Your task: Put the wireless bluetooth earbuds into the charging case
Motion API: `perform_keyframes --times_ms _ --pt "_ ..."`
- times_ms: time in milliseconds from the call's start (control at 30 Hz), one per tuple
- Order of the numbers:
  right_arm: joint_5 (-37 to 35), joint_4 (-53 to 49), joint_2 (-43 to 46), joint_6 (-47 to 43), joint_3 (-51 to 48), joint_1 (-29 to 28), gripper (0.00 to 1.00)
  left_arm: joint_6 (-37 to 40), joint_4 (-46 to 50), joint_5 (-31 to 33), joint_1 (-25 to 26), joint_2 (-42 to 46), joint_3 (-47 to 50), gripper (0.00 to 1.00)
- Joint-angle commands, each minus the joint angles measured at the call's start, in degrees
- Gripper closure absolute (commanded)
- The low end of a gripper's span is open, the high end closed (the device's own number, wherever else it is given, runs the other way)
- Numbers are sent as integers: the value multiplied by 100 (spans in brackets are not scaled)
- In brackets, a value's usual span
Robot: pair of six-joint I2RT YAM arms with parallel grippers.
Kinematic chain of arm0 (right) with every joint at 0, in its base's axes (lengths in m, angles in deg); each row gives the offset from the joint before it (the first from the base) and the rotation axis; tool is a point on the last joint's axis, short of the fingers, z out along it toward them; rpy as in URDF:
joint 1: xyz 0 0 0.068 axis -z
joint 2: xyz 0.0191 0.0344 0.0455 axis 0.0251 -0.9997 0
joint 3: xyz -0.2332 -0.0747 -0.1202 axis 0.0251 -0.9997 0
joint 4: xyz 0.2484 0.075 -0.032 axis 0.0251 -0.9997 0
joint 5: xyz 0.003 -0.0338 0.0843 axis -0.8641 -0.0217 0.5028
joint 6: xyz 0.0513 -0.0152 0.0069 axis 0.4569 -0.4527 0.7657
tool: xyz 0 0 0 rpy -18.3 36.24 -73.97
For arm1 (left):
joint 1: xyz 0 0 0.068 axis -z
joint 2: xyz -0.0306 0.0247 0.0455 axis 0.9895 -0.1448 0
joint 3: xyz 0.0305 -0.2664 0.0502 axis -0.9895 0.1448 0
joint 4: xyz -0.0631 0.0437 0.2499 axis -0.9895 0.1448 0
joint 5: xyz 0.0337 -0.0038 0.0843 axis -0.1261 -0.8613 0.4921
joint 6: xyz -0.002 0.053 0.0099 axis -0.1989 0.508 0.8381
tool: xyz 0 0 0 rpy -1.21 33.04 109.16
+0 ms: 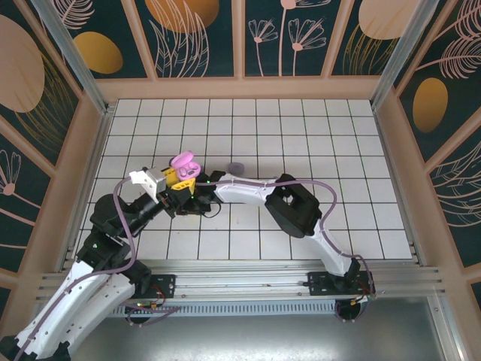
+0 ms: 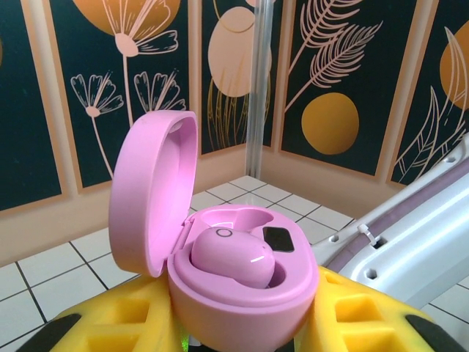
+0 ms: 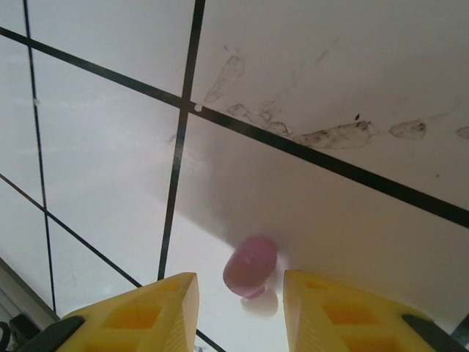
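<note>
One earbud [image 2: 233, 257] sits in the open charging case [image 2: 236, 317], apparently seated.

Charging case [image 2: 242, 312] base past lower edge

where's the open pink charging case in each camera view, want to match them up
top external: the charging case, lid up, left of centre, held in the left pincer.
left wrist: the charging case lower centre, between yellow fingers, one earbud seated inside.
right wrist: camera faces the floor, a loose earbud lying between the right pincer fingers.
shared landmark: white floor tiles with dark grout lines.
</note>
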Motion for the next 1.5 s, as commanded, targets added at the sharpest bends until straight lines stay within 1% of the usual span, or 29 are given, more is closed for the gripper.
perform_keyframes --times_ms 0,133,400,500,700,833,900,1000,1100,1300,1467 --pt "-148 -447 -183 -115 209 -40 64 89 26 50 -35 85 -171 89" --pt "-283 -650 -295 -176 426 -51 64 105 37 58 -40 93 -173 88" --pt "-647 -1400 -749 -492 1144 -128 63 103 6 50 -41 75 -166 88" --pt "-692 -1489 -846 -558 1282 -152 64 90 18 50 -43 79 -160 88" --pt "-894 -1522 -789 -632 1194 -160 70 68 29 54 -34 81 -160 87" --pt "-1057 -1509 -617 -688 1008 -129 77 51 -11 32 -39 62 -169 87" --pt "-1118 -1483 -494 -700 872 -98 79 53 -20 9 -35 29 -202 87" --pt "-1215 -1422 -208 -720 519 -13 79 56 -29 -33 -33 -24 -255 88" --pt "-1297 -1279 224 -725 -68 152 80 40 -52 -62 -35 -82 -282 88" --pt "-1326 -832 1456 -683 -1935 700 80 -49 -279 -212 -37 -258 -207 88" --pt "-1360 -556 2409 -678 -3405 1250 80 -161 -678 -388 -33 -547 -92 89"
